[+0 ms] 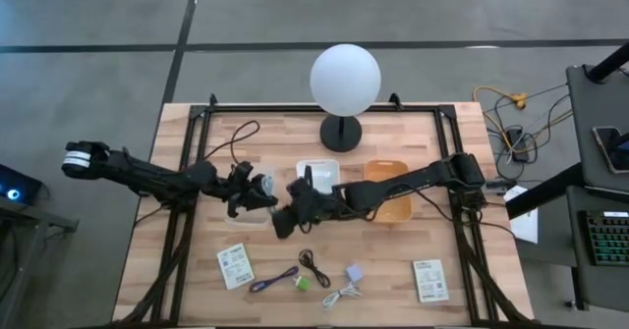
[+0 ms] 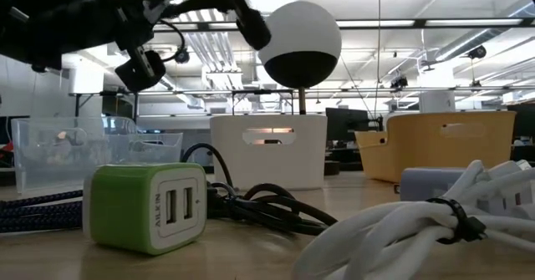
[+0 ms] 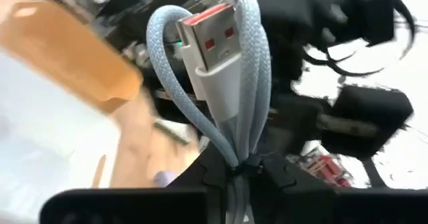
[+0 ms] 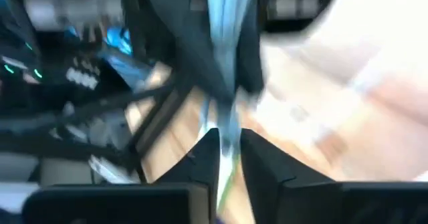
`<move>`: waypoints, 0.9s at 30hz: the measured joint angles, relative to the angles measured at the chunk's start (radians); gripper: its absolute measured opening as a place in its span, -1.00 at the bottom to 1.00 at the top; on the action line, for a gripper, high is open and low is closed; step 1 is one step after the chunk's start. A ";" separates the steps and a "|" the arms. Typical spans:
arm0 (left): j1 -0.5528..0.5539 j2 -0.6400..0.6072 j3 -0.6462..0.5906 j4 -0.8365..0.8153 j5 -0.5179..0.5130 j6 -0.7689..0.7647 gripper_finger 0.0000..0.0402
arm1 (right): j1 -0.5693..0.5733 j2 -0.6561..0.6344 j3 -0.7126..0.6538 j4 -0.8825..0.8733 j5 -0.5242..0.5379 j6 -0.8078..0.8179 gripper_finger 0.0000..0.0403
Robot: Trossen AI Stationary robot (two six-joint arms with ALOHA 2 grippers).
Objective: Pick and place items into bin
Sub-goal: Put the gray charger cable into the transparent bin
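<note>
My left gripper (image 1: 254, 188) is over the clear bin (image 1: 242, 219) and is shut on a pale blue braided USB cable bundle (image 3: 221, 83), whose white plug with a red insert points away from the fingers. My right gripper (image 1: 291, 203) is close beside it, and its fingers (image 4: 264, 160) stand nearly together around a pale blue strand. On the near table lie two white packets (image 1: 234, 265) (image 1: 430, 280), a purple cable (image 1: 273, 281), a black cable (image 1: 313, 263), a green adapter (image 1: 305, 284), a grey-blue adapter (image 1: 354, 272) and a white cable (image 1: 341, 294). My left gripper pinches the tied waist of the cable bundle (image 3: 234, 158) between its two fingers. The loops and the plug stick out past the fingertips, and the bundle is lifted clear of the table. My right gripper has a pale blue strand of the same cable (image 4: 226, 132) between its fingertips. Blur hides which part of the cable that is.
A white bin (image 1: 319, 164) and an orange bin (image 1: 393, 209) stand right of the clear bin. A round white lamp (image 1: 344, 82) on a dark foot stands at the table's far edge. The two arms are close together at mid-table.
</note>
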 joint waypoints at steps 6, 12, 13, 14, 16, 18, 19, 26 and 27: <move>0.003 -0.116 -0.002 -0.272 -0.002 -0.028 -0.92 | 0.053 -0.001 0.019 -0.120 -0.159 0.030 -0.37; 0.003 -0.378 0.045 -0.791 -0.069 -0.142 -0.92 | 0.143 -0.004 0.027 -0.377 -0.153 0.128 -0.17; 0.003 -0.429 0.076 -0.940 -0.096 -0.145 -0.92 | 0.148 -0.005 0.027 -0.415 -0.153 0.165 -0.16; 0.002 -0.473 0.117 -1.106 -0.128 -0.153 -0.92 | 0.149 -0.006 0.027 -0.448 -0.150 0.207 -0.15; 0.001 -0.526 0.200 -1.402 -0.205 -0.168 -0.92 | 0.143 -0.006 0.019 -0.495 -0.139 0.282 -0.14; 0.001 -0.546 0.265 -1.591 -0.268 -0.167 -0.92 | 0.134 -0.005 0.012 -0.508 -0.134 0.311 -0.15; 0.001 -0.546 0.283 -1.628 -0.275 -0.168 -0.92 | 0.130 -0.005 0.011 -0.506 -0.135 0.313 -0.15; 0.004 -0.438 0.228 -1.554 -0.220 -0.179 -0.93 | 0.079 -0.010 0.017 -0.516 -0.136 0.238 -0.21; 0.008 -0.416 0.216 -1.506 -0.218 -0.192 -0.92 | 0.074 -0.016 0.022 -0.517 -0.134 0.219 -0.22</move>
